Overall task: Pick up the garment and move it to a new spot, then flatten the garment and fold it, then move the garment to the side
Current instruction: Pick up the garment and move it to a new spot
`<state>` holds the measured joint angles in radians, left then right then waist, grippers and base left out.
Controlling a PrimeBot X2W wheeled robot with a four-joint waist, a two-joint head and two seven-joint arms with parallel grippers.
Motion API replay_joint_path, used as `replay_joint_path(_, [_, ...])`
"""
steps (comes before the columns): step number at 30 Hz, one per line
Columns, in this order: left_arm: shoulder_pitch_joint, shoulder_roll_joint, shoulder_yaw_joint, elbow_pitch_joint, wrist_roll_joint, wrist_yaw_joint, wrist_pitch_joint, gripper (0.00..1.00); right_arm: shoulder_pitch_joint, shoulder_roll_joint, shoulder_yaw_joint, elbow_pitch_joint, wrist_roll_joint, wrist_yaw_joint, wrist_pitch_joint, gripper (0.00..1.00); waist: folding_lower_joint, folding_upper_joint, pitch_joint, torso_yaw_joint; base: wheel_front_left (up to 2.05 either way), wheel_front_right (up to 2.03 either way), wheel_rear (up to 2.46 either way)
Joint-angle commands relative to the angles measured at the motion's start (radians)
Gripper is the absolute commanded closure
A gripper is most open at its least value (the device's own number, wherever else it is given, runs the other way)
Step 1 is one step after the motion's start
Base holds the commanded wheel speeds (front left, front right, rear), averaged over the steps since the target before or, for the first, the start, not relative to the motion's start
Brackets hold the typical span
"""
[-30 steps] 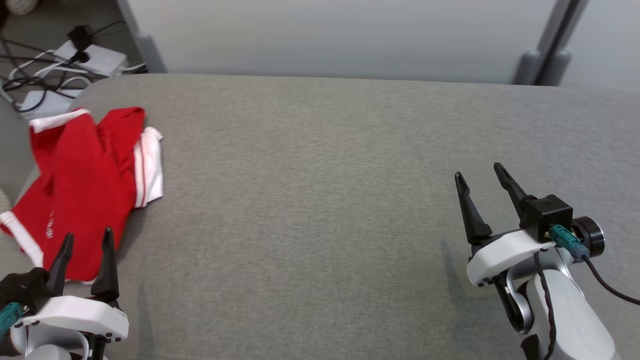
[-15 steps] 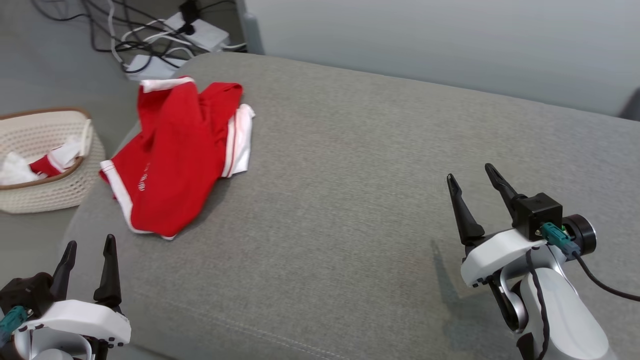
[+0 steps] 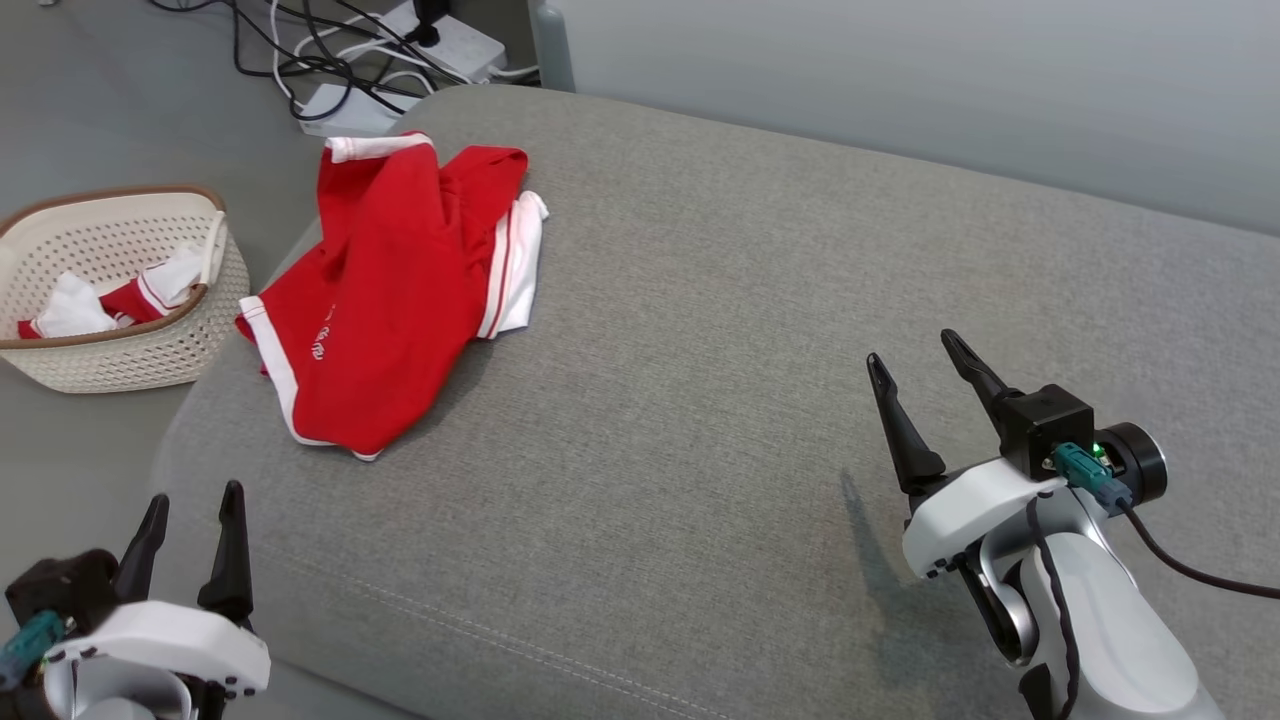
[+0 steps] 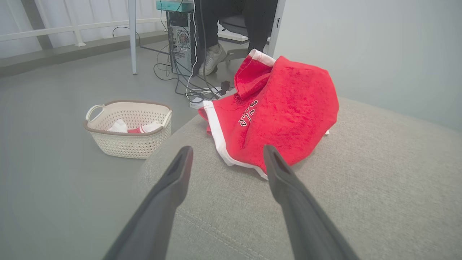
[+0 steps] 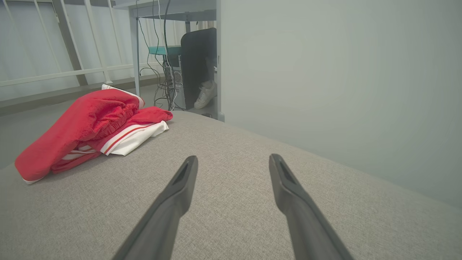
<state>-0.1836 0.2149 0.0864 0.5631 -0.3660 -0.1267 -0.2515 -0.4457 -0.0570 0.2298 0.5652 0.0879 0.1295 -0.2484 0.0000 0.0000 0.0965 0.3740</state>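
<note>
A crumpled red garment [image 3: 390, 300] with white trim lies near the left corner of the grey cushioned surface [image 3: 720, 380]. From the left wrist the red garment [image 4: 281, 112] sits just beyond the fingertips. From the right wrist the garment [image 5: 90, 126] lies far to the left. My left gripper [image 3: 195, 505] hovers open at the near left corner, short of the garment, with nothing held. My right gripper [image 3: 915, 355] stands open over the bare surface at the right, far from the cloth.
A cream basket [image 3: 120, 300] with red and white cloth inside stands on the floor left of the surface. Cables and power strips [image 3: 400, 50] lie on the floor behind the corner. A person's foot [image 4: 213, 59] rests by a desk beyond. A pale wall rises behind.
The camera has swung left, so the garment and basket sit further right in the picture. Both grippers stay open and have swung round with the camera.
</note>
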Motion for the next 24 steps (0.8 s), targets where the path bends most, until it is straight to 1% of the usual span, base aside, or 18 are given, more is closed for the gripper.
replay_joint_path(1, [-0.071, 0.041, 0.022, -0.019, -0.015, -0.004, -0.01, 0.0, -0.035, 0.007, 0.018, -0.019, 0.005, 0.001, -0.013, 0.0, 0.0, 0.0, 0.01, -0.012, 0.0, 0.0, 0.0])
replay_joint_path(4, [-0.096, 0.068, 0.0, 0.005, -0.065, -0.004, -0.01, 0.0, -0.039, 0.007, 0.021, -0.021, 0.0, 0.001, -0.013, 0.0, 0.0, 0.0, 0.03, -0.034, 0.0, 0.0, 0.0])
replay_joint_path(8, [-0.138, 0.115, -0.054, 0.03, -0.128, -0.004, -0.01, 0.0, -0.044, 0.007, 0.025, -0.028, -0.008, 0.001, -0.013, 0.0, 0.0, 0.0, 0.065, -0.065, 0.0, 0.0, 0.0])
replay_joint_path(14, [-0.228, 0.211, -0.154, 0.066, -0.245, -0.004, -0.01, 0.0, -0.067, 0.007, 0.034, -0.047, -0.036, 0.001, -0.013, 0.0, 0.0, 0.0, 0.13, -0.11, 0.0, 0.0, 0.0])
replay_joint_path(24, [-0.367, 0.353, -0.286, 0.14, -0.45, -0.004, -0.01, 0.0, -0.101, 0.007, 0.056, -0.095, -0.052, 0.001, -0.013, 0.0, 0.0, 0.0, 0.217, -0.19, 0.0, 0.0, 0.0])
